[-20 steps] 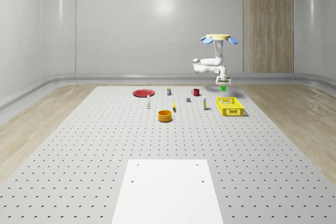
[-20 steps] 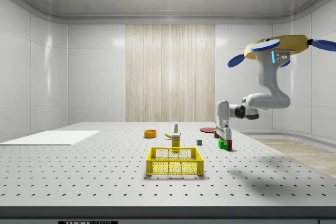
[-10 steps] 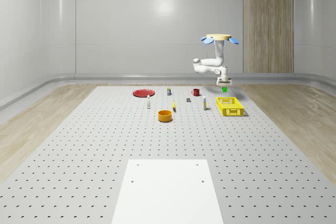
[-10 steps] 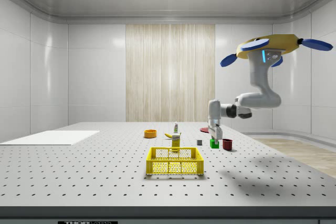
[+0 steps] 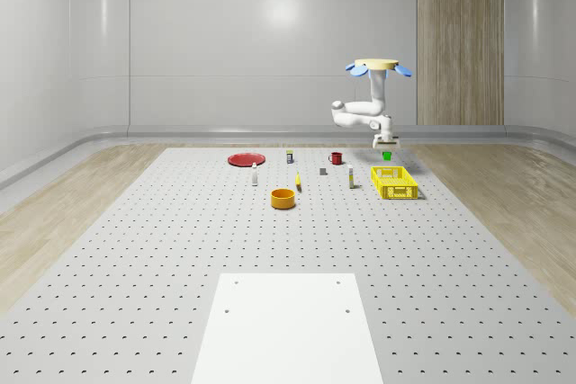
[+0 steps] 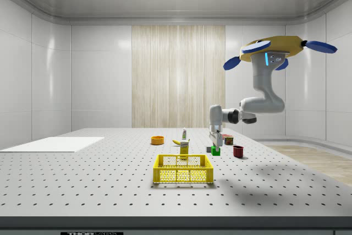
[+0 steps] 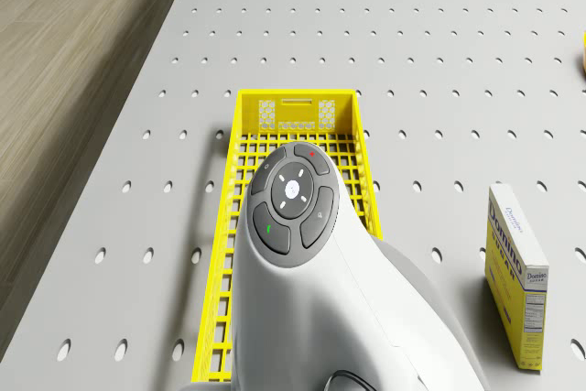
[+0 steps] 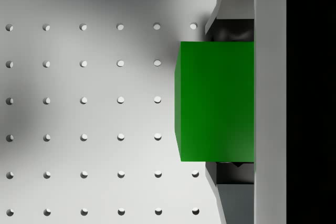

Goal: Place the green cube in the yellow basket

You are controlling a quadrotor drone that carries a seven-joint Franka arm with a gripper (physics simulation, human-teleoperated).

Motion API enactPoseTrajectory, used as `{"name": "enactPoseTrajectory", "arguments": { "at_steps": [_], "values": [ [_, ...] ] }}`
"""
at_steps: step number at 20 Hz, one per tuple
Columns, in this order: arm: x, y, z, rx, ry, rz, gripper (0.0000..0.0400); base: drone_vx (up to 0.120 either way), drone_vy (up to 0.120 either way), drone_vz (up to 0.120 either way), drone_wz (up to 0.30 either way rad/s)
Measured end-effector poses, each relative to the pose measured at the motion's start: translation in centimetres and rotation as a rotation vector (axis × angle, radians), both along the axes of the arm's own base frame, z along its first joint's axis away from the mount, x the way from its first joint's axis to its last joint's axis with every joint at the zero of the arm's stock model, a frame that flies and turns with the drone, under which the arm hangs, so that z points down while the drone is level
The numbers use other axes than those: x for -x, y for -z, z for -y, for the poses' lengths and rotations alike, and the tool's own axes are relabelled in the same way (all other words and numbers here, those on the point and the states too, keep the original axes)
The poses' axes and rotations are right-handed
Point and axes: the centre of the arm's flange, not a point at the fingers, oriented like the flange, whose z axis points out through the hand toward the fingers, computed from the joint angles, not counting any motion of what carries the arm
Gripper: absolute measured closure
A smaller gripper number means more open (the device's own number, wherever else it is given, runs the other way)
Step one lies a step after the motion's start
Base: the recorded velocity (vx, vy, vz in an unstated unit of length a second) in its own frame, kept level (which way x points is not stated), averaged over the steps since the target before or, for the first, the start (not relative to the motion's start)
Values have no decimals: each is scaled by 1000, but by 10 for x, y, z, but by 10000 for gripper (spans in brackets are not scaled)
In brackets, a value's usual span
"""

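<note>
The green cube is clamped between my gripper's two fingers, one finger on each side. In the side view the gripper holds the cube off the table, just right of the yellow basket and a little above its rim. In the whole-scene view the cube hangs above the far end of the basket. The drone hovers high above that end. The drone view has the arm's wrist over the basket. Perforated table lies beneath the cube in the wrist view.
A red mug, a small grey block and a yellow box stand near the basket. An orange bowl, a red plate and small bottles lie further toward the whole-scene view's left. A white panel covers the near table.
Drone, arm and held cube have shifted toward the side view's left, from beside the red mug to the basket's right end. The cube stays in the gripper.
</note>
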Motion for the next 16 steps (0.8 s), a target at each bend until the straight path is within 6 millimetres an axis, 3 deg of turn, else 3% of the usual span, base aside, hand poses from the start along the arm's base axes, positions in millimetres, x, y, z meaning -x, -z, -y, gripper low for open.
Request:
{"name": "enactPoseTrajectory", "arguments": {
  "at_steps": [3,6,14,16],
  "values": [
    [0,0,0,0,0,0,147,120,-13,0,0],
    [0,0,0,0,0,0,147,120,-93,0,0],
    [0,0,0,0,0,0,147,120,0,0,0],
    [0,0,0,0,0,0,147,120,0,-100,0]
  ]
}}
